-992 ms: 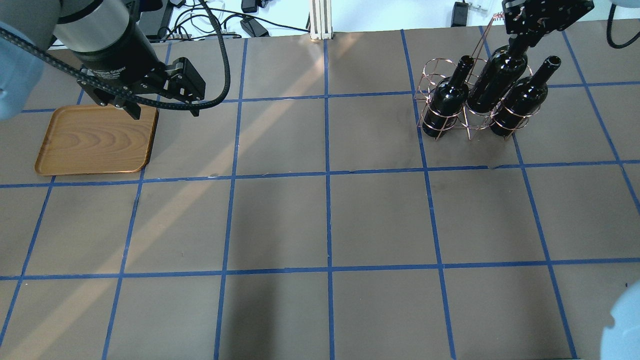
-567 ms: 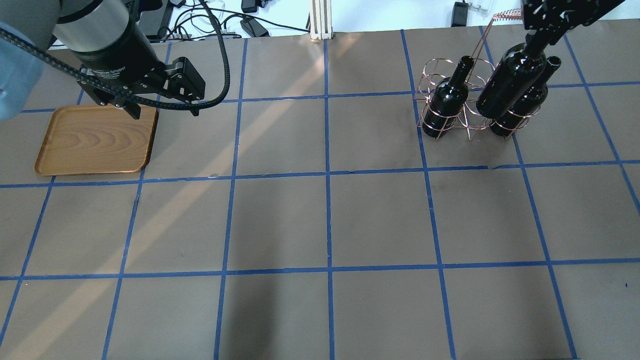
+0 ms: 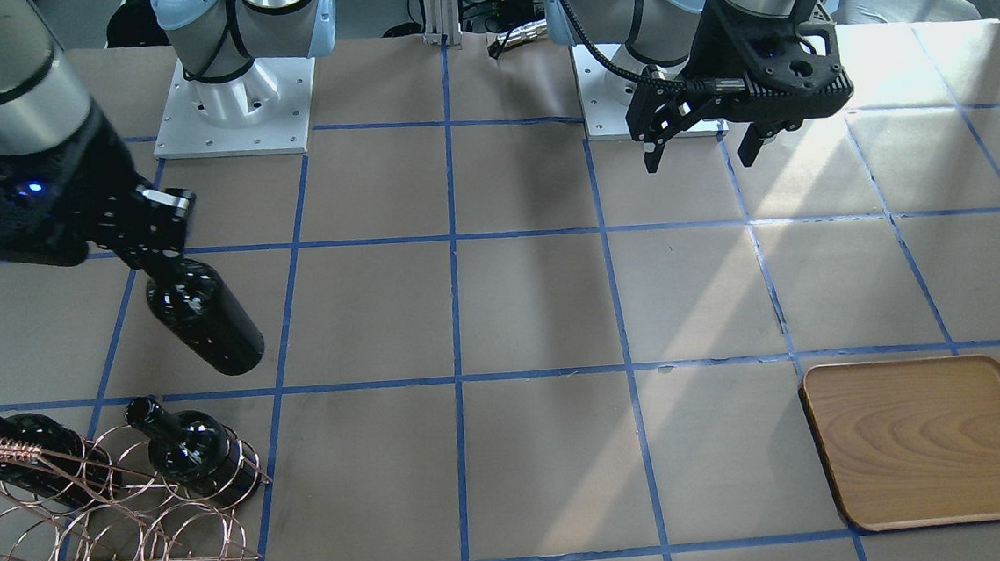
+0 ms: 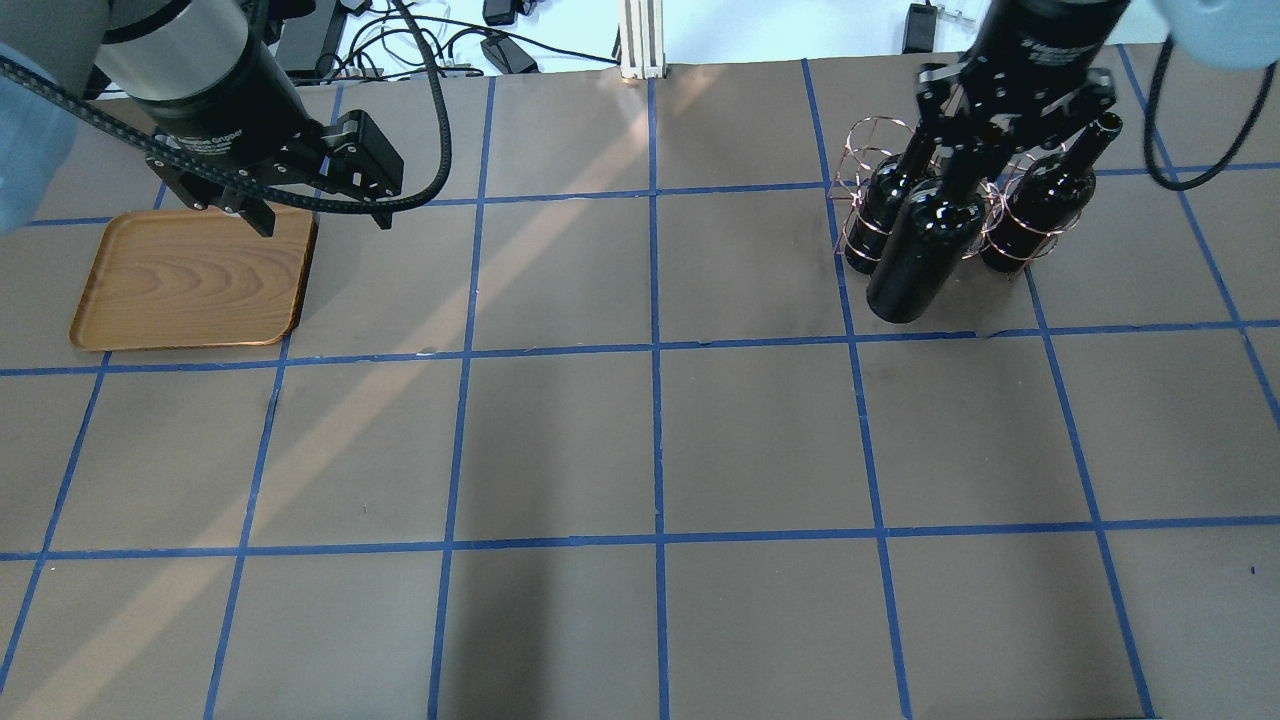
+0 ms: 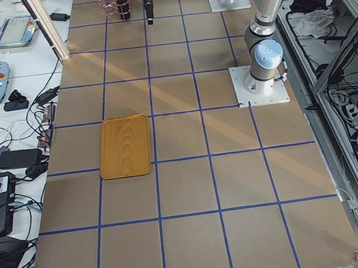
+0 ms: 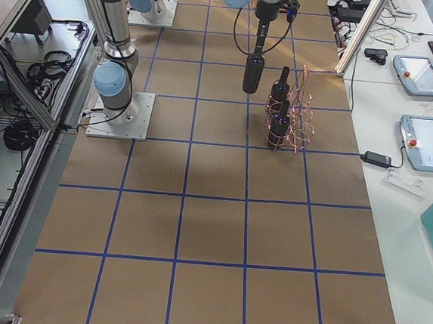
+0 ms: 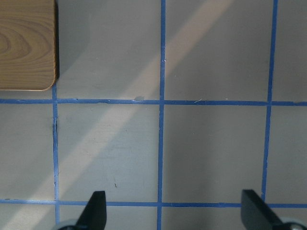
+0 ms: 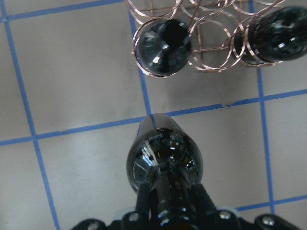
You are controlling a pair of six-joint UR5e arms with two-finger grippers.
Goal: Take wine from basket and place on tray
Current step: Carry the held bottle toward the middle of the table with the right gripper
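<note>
My right gripper [image 4: 972, 150] is shut on the neck of one wine bottle [image 4: 915, 255] and holds it in the air, clear of the basket [image 4: 868, 135], on the basket's robot side. The right wrist view shows this bottle [image 8: 163, 153] hanging below the fingers. Two more bottles [image 4: 885, 215] [image 4: 1040, 205] stand in the copper wire basket [image 3: 105, 546]. The wooden tray [image 4: 190, 280] lies empty at the table's far left. My left gripper [image 4: 322, 218] is open and empty, above bare table on the tray's robot side.
Blue tape lines divide the brown table into squares. An aluminium post [image 4: 640, 40] and cables lie beyond the far edge. The robot bases [image 3: 232, 97] stand at the near side. Bare table lies between the basket and the tray.
My right gripper lifted the bottle out of the basket and carried it toward the robot side of the basket. The left arm barely moved.
</note>
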